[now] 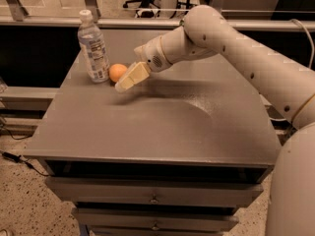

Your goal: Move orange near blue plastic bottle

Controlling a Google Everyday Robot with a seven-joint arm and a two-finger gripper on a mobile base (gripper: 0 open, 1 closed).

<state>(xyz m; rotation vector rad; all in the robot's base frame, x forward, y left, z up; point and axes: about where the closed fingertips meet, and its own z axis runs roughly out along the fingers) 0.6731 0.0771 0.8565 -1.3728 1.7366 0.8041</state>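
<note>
The orange sits on the grey table top just right of the blue plastic bottle, which stands upright at the table's back left with a white cap. My gripper is just right of and slightly in front of the orange, its pale fingers pointing down-left. The orange is free of the fingers and rests on the table. The arm reaches in from the right.
The table's left edge lies close to the bottle. Drawers run under the front edge. A rail runs behind the table, with an office chair base beyond it. A cable lies on the floor at the left.
</note>
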